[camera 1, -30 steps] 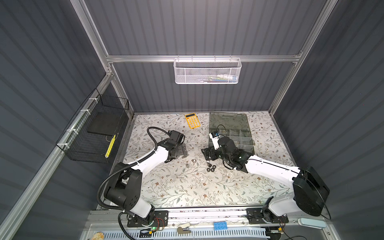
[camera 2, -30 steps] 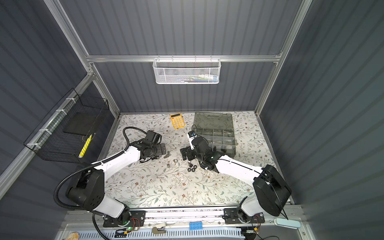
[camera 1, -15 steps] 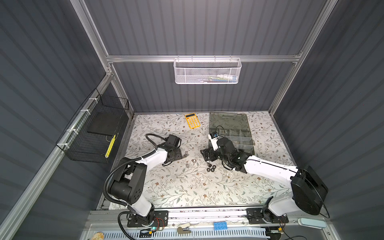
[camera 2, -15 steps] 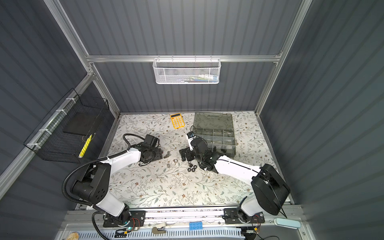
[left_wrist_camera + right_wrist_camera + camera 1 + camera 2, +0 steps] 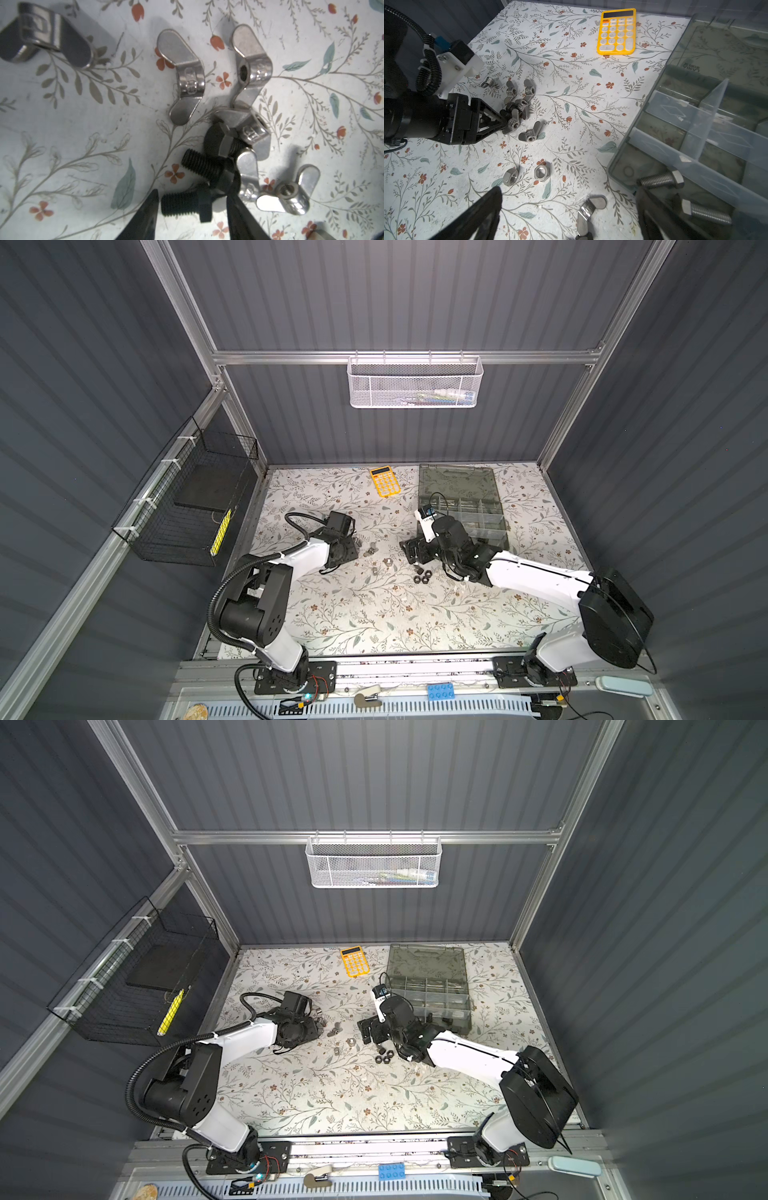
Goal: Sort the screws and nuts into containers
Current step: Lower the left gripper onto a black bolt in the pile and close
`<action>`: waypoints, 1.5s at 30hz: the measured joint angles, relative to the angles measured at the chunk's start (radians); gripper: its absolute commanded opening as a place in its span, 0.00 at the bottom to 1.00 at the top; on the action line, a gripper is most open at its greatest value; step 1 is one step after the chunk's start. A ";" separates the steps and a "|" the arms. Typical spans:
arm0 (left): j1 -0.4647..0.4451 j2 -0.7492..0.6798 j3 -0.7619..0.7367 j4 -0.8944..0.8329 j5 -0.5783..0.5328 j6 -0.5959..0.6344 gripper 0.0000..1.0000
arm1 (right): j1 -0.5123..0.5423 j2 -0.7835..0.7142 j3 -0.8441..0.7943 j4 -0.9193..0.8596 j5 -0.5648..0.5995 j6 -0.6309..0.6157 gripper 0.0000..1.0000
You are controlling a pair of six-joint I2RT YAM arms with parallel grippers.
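My left gripper [image 5: 192, 197] jaws apart, straddling black hex bolt [image 5: 182, 204] beside wing nut [image 5: 247, 172]; I judge it light, rigid, slick, best pinched across threads; right gripper [image 5: 568, 191] spread wide, empty

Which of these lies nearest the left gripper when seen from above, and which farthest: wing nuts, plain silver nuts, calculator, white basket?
In a top view, counting from the left gripper:
1. The wing nuts, right at its tips.
2. The plain silver nuts, a little to its right, mid-floor.
3. The calculator, farther back, near the centre.
4. The white basket, hanging high at the very back.
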 measured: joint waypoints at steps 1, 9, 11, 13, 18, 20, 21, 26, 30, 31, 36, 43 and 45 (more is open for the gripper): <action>0.000 0.002 0.000 0.000 0.002 0.000 0.50 | 0.000 0.000 0.000 0.000 0.000 0.000 0.99; 0.000 0.000 -0.009 0.010 0.003 0.000 0.50 | 0.000 0.000 0.000 0.000 0.001 0.004 0.99; 0.000 -0.005 -0.017 0.015 0.002 0.000 0.50 | 0.000 0.000 0.000 0.000 0.001 0.005 0.99; 0.000 -0.008 -0.022 0.020 0.002 0.000 0.50 | 0.000 0.000 0.000 0.000 0.004 0.008 0.99; 0.000 -0.008 -0.028 0.035 0.002 0.000 0.46 | 0.000 0.000 0.000 0.000 0.008 0.008 0.99; 0.000 -0.008 -0.031 0.039 0.002 0.001 0.44 | 0.000 0.000 0.000 0.000 0.008 0.008 0.99; 0.000 -0.009 -0.032 0.041 0.002 0.001 0.44 | 0.000 0.000 0.000 0.000 0.009 0.008 0.99; 0.000 -0.011 -0.034 0.041 0.002 0.001 0.43 | 0.000 0.000 0.000 -0.001 0.011 0.008 0.99; 0.000 -0.012 -0.037 0.043 0.002 0.001 0.41 | 0.000 0.000 0.000 0.000 0.012 0.008 0.99; 0.000 -0.012 -0.037 0.043 0.002 0.001 0.41 | 0.000 0.000 0.000 0.000 0.012 0.008 0.99; 0.000 -0.013 -0.037 0.043 0.002 0.005 0.39 | 0.000 0.000 0.000 -0.001 0.013 0.008 0.99; 0.000 -0.013 -0.037 0.043 0.003 0.009 0.38 | 0.000 0.000 0.000 -0.001 0.015 0.008 0.99; 0.000 -0.014 -0.039 0.043 0.005 0.011 0.38 | 0.000 0.000 0.000 -0.001 0.015 0.008 0.99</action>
